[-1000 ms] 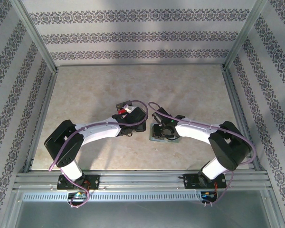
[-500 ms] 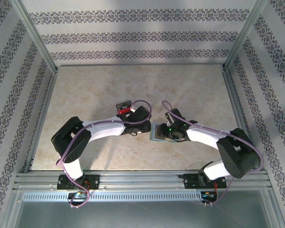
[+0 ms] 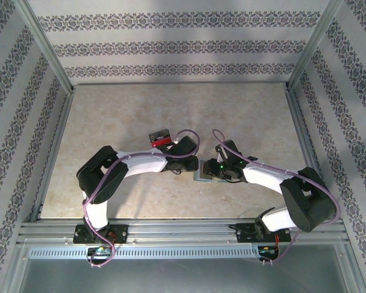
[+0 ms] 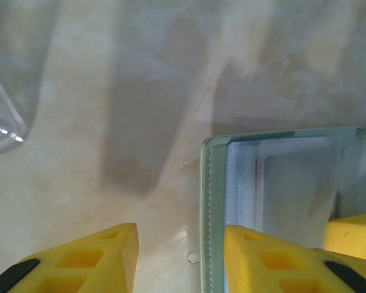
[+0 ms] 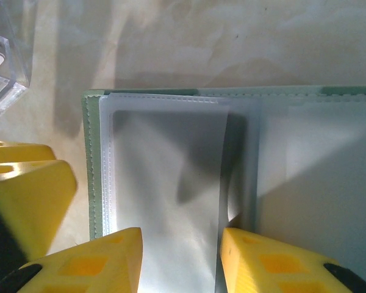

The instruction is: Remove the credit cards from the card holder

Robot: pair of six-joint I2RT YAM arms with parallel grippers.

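We see one card holder (image 3: pixel 200 177), pale teal, lying open and flat on the tabletop (image 3: pixel 122 110) at the middle of the near half, where the two arms meet over it.

The left pincer (image 4: pixel 178 235) straddles the holder's stitched left edge. One yellow finger sits over bare tabletop just outside that edge and the other over the holder's inner sleeves. Its jaws stand partly apart, with a clear gap on either side of the edge, and we see nothing clamped between them.

The right pincer (image 5: pixel 180 238) hangs over the holder's left panel, with a finger on either side of a grey sleeve face. Its jaws are also partly apart, and the sleeve lies flat in the gap. We cannot tell whether the fingers touch it. A finger of the left pincer shows just beside the holder's left edge in the right wrist view.

The holder has several clear, pale sleeves stacked along its left side. Whether the grey face is one of the credit cards or an empty pocket, we cannot tell.

We count one clear tray (image 3: pixel 158 134), just beyond the left arm's wrist and apart from the holder. It holds something red and something dark, both too small to name.
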